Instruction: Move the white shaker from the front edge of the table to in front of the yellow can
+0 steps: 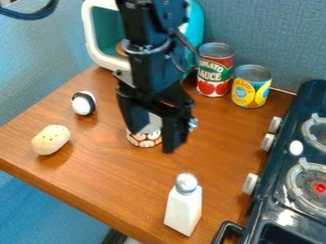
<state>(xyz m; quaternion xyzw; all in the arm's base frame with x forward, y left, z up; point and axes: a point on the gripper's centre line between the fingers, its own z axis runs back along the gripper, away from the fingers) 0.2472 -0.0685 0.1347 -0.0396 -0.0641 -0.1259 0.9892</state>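
Note:
The gripper (153, 139) hangs over the middle of the wooden counter, fingers open and pointing down. A short can (144, 138) with a pale lid and a round brown-and-white pattern stands below and between the fingers, partly hidden by them. Whether they touch it, I cannot tell. Left of the gripper lie a small white object with a black band (83, 103) and a pale potato-like object (50, 139). Nearer the front edge stands a white shaker (183, 205) with a silver top.
Behind on the right are a red tomato can (214, 70) and a yellow-and-blue can (251, 86). A teal and white toy appliance (104, 33) stands behind the arm. The dark stove (286, 190), with burners and white knobs, borders the right side. The wooden counter (115, 176) ends at the front left.

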